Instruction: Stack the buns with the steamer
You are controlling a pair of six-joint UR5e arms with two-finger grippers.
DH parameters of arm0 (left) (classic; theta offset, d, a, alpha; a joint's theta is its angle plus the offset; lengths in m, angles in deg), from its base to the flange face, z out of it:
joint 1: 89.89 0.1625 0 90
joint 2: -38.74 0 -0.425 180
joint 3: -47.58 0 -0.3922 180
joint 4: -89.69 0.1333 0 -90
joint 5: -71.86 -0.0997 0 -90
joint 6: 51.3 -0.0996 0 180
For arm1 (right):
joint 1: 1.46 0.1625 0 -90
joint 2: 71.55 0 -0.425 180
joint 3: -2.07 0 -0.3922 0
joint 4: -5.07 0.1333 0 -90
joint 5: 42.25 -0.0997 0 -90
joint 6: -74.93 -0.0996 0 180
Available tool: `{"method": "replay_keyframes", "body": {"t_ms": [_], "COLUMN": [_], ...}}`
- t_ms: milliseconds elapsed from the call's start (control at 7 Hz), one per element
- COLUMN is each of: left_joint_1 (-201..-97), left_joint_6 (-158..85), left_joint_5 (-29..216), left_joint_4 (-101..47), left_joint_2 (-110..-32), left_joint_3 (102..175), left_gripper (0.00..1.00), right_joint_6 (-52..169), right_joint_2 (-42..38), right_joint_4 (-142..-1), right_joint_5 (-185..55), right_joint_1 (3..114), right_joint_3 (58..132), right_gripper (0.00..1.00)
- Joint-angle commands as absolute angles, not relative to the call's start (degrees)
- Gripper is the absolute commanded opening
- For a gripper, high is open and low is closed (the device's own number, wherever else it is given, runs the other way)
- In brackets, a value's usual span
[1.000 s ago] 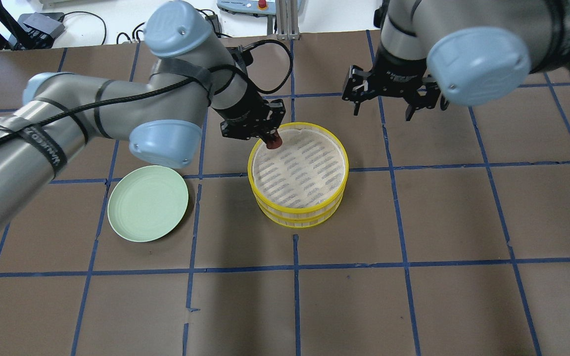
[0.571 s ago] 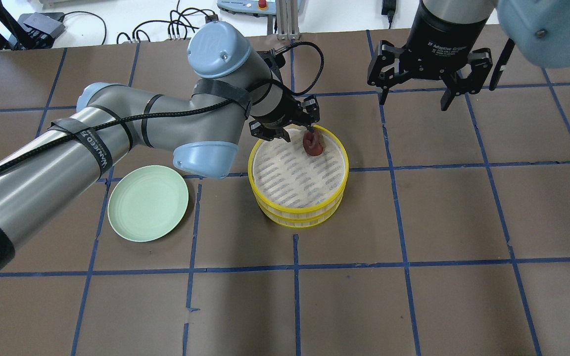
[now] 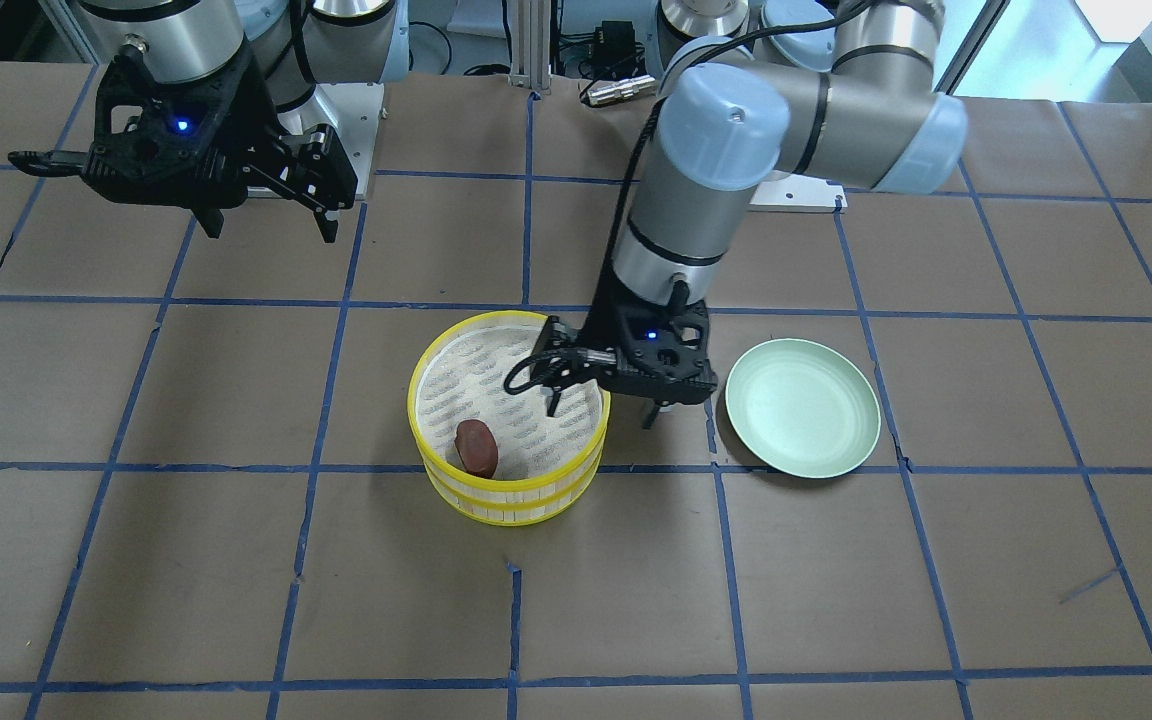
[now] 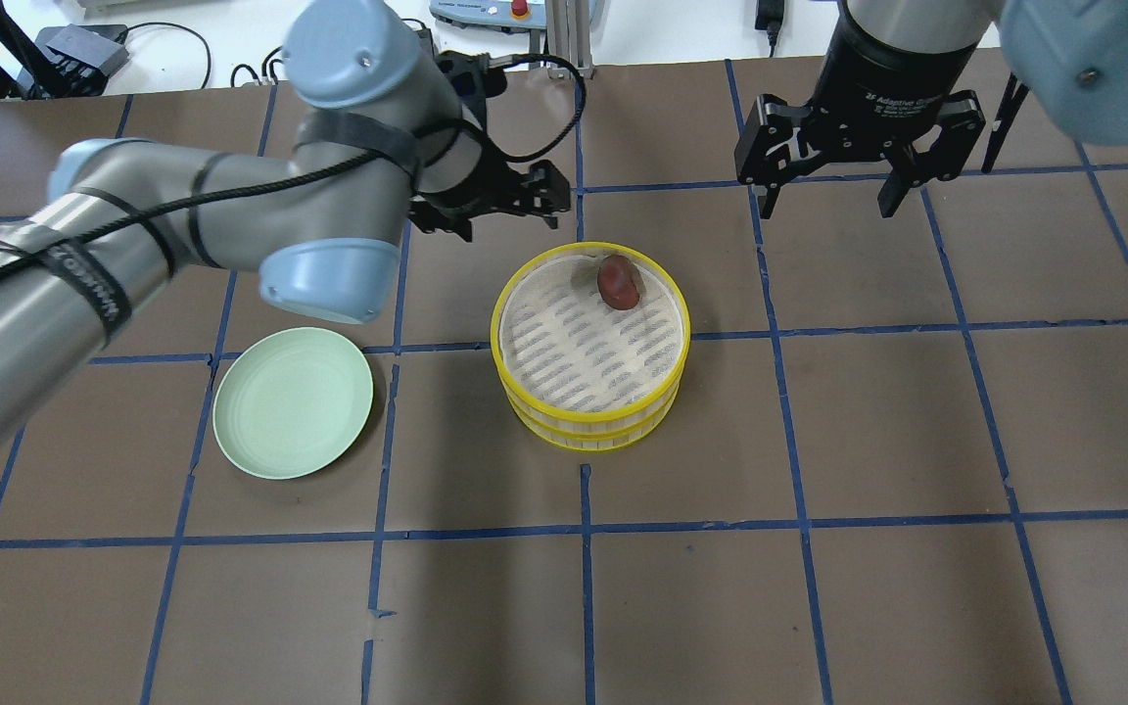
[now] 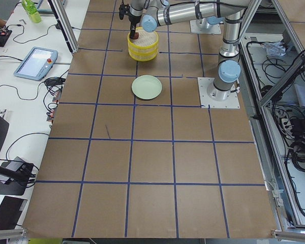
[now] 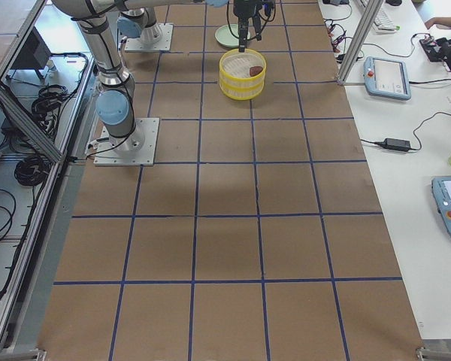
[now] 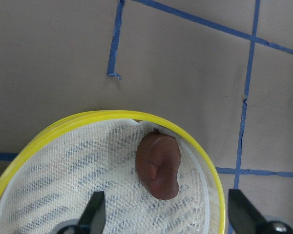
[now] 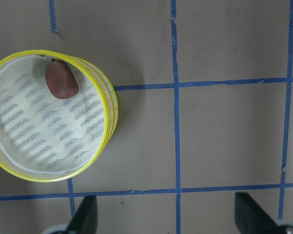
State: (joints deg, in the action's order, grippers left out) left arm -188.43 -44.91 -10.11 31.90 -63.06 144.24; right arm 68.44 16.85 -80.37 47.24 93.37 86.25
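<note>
Pale green plate [image 4: 293, 402] on brown table [image 4: 868, 607] w/ blue tape grid [image 4: 584, 530]; tablet [image 5: 35, 60] off-table.

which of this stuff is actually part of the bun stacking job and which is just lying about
Job:
steamer, two tiers stacked
reddish-brown bun, lying in its top tier

Lying about:
pale green plate, empty
tablet-style pendant

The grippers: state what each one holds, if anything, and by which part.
Nothing is held. The left gripper and the right gripper are both open and empty; the reddish-brown bun lies free inside the steamer.
</note>
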Motion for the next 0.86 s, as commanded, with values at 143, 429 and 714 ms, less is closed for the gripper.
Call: {"method": "replay_keyframes", "body": {"t_ms": [143, 429, 714], "left_joint_1": [-175.06, -175.32, -175.32], "left_joint_6": [-60.43, -60.35, -59.56], "left_joint_5": [-16.6, -17.35, -17.08], "left_joint_4": [-1.0, -5.4, -5.32], "left_joint_2": [-53.39, -51.88, -51.79], "left_joint_3": [132.89, 131.25, 132.22], "left_gripper": [1.0, 1.0, 1.0], "right_joint_6": [68.6, 68.69, 68.78], "right_joint_2": [16.95, 16.96, 16.96], "right_joint_4": [-80.54, -80.54, -80.54], "right_joint_5": [47.05, 46.96, 47.22], "right_joint_1": [93.64, 93.64, 93.64], "right_joint_3": [86.27, 86.27, 86.27], "right_gripper": [1.0, 1.0, 1.0]}}
